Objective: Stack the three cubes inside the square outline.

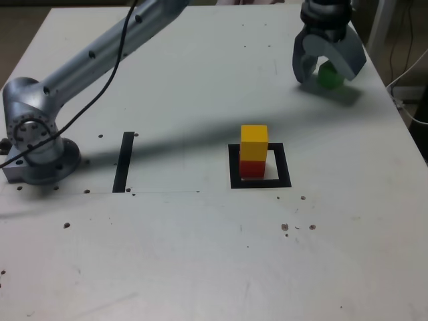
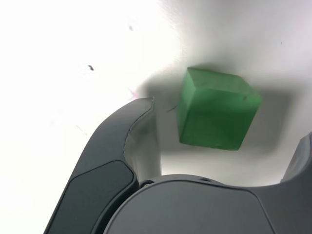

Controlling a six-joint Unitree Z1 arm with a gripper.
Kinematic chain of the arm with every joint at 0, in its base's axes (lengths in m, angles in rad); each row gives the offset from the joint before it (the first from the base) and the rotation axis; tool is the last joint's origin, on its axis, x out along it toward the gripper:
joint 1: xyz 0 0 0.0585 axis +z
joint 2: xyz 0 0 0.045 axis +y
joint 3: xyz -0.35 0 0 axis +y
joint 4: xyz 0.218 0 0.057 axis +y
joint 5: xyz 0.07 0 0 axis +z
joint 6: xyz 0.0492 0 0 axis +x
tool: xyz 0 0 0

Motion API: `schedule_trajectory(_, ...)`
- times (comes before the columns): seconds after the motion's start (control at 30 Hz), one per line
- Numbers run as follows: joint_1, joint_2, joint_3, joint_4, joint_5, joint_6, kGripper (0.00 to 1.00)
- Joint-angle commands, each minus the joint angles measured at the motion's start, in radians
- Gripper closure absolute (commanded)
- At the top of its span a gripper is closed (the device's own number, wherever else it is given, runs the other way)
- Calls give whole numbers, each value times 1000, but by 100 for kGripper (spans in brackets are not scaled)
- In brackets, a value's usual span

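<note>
A yellow cube [image 1: 254, 142] sits on a red cube [image 1: 252, 167] inside the black square outline [image 1: 260, 181] near the table's middle. The green cube [image 1: 329, 75] rests on the table at the far right in the exterior view. My gripper [image 1: 329, 75] is down around it, open, one finger on each side with a gap to the cube. In the wrist view the green cube [image 2: 216, 108] lies between the two fingers, clear of the nearer finger [image 2: 131, 141]; the other finger shows only at the frame's edge.
A narrow black strip [image 1: 124, 161] lies on the table beside the arm's base [image 1: 37, 144] at the exterior view's left. The table's right edge and some white cables [image 1: 411, 80] are close to the right of the gripper.
</note>
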State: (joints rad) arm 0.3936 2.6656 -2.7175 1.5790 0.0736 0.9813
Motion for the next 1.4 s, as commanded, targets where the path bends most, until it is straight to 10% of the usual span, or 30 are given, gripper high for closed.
schedule_trajectory(0.0,-5,10,-92,20,2,0,9)
schedule_trajectory(0.43,-33,12,-101,18,44,-23,61)
schedule_trajectory(1.37,-50,2,-100,31,68,-33,64)
